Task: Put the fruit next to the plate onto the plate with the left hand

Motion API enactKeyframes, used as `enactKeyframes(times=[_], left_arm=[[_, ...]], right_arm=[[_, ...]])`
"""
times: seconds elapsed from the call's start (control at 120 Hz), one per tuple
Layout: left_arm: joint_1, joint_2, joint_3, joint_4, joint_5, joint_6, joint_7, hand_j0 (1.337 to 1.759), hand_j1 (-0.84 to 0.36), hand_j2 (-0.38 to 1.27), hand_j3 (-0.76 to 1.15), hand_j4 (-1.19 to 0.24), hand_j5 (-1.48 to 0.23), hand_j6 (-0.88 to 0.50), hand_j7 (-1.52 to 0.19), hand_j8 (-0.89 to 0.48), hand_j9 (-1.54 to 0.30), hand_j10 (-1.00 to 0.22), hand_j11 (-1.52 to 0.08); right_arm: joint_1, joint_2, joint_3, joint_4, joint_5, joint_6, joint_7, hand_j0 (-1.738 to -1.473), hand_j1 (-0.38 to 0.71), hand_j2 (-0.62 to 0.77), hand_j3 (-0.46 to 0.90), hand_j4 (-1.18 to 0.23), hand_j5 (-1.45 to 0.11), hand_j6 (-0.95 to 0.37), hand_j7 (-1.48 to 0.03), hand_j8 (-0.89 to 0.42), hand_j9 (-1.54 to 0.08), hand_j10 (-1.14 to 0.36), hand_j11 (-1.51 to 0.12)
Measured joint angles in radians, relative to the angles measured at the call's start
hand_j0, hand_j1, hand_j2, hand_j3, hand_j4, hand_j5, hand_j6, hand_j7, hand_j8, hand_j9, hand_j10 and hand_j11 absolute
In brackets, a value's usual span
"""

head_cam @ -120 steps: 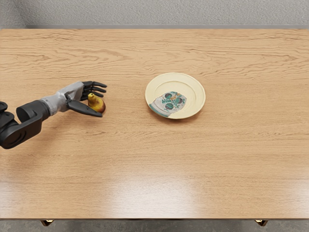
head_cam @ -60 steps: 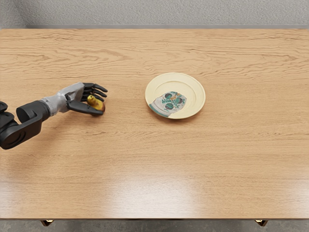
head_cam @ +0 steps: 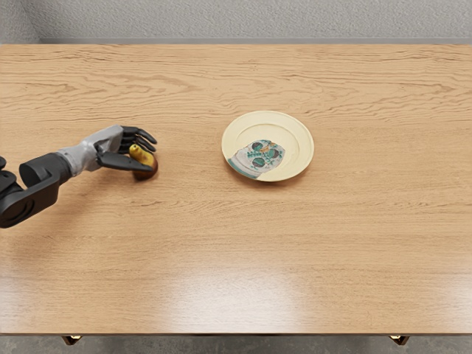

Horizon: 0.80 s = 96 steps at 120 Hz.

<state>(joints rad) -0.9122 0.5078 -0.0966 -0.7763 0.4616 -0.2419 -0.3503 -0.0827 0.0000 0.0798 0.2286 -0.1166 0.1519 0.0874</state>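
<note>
Now that the left hand (head_cam: 124,151) curls tighter than a second ago, the pear (head_cam: 139,155) sits half hidden between fingers and thumb. It is gripped, I judge, though lift-off from the table (head_cam: 221,243) is unclear. The plate (head_cam: 295,125) lies well apart, out past the fingertips, so the carry is next.

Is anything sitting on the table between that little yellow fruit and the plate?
Nothing visible does. Only bare table lies between the fruit, which the left hand is gripping, and the plate.
</note>
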Motion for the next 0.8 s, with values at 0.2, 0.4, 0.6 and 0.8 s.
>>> enactKeyframes(times=[0.2, 0.4, 0.6, 0.8], left_arm=[[-0.002, -0.001, 0.002, 0.001, -0.003, -0.003, 0.006, 1.656, -0.36, 0.26, 0.0, -0.65, -0.87, -0.65, -0.87, -0.42, -0.87, -0.42, -0.88], [-0.005, 0.001, 0.006, 0.0, -0.009, -0.019, 0.006, 1.654, -0.4, 0.32, 0.0, -0.7, -0.97, -0.58, -0.95, -0.36, -0.96, -0.35, -0.96], [-0.012, 0.006, 0.008, -0.001, -0.012, -0.048, 0.007, 1.654, -0.44, 0.36, 0.0, -0.73, -1.05, -0.52, -1.02, -0.31, -1.01, -0.31, -1.02], [-0.037, 0.008, 0.007, -0.003, -0.011, -0.149, 0.001, 1.654, -0.46, 0.42, 0.0, -0.75, -1.13, -0.47, -1.08, -0.28, -1.07, -0.28, -1.05]], right_arm=[[0.0, 0.0, 0.0, 0.0, 0.0, 0.0, 0.0, -1.658, -0.33, 0.0, 0.0, -0.02, -0.02, -0.02, -0.02, -0.02, -0.02, -0.02, -0.02], [0.0, 0.0, 0.0, 0.0, 0.0, 0.0, 0.0, -1.658, -0.33, 0.0, 0.0, -0.02, -0.02, -0.02, -0.02, -0.02, -0.02, -0.02, -0.02], [0.0, 0.0, 0.0, 0.0, 0.0, 0.0, 0.0, -1.658, -0.33, 0.0, 0.0, -0.02, -0.02, -0.02, -0.02, -0.02, -0.02, -0.02, -0.02], [0.0, 0.0, 0.0, 0.0, 0.0, 0.0, 0.0, -1.658, -0.33, 0.0, 0.0, -0.02, -0.02, -0.02, -0.02, -0.02, -0.02, -0.02, -0.02]])
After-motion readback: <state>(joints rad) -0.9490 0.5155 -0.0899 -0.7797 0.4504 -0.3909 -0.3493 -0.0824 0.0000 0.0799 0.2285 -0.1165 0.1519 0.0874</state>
